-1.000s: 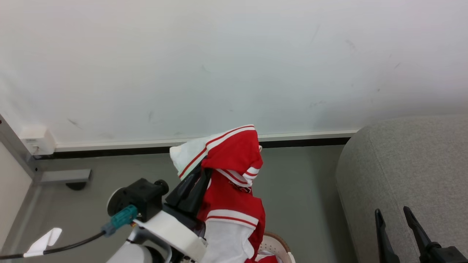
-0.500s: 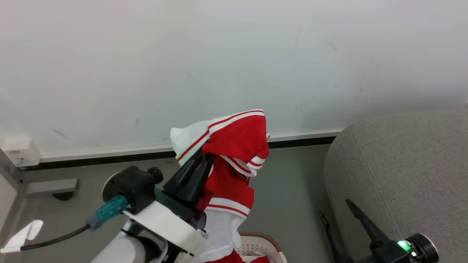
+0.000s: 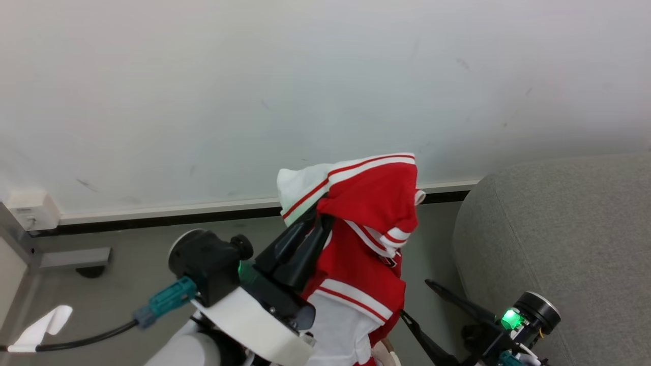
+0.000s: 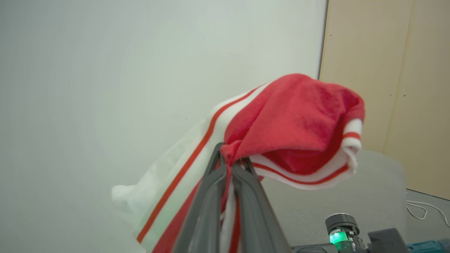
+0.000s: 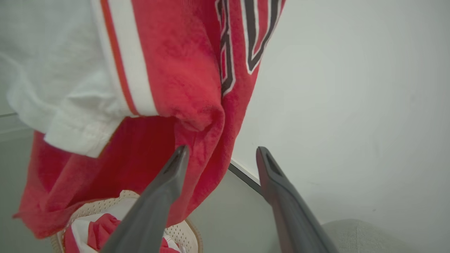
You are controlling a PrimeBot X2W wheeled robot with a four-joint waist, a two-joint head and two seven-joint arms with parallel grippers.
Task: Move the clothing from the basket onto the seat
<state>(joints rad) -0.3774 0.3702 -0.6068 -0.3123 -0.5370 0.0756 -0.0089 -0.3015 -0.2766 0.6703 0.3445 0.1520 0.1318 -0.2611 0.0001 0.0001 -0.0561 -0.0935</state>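
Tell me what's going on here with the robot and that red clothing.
The robot's left tool is shut on a red-and-white garment, holding it up above the basket, where more red clothing lies. Its right tool is open beside the hanging cloth, gripping nothing. The grey seat stands to the robot's right.

The two dark fingers [image 5: 154,203] stood wide apart with nothing between them. Red clothing [image 5: 182,70] with a white panel, stripe trim and dark lettering hung in front of a pale wall [image 5: 351,88], its lower fold at one fingertip; contact could not be told. Below, the holed basket [image 5: 195,235] held more red cloth. A grey seat [image 5: 365,235] showed at the lower corner.
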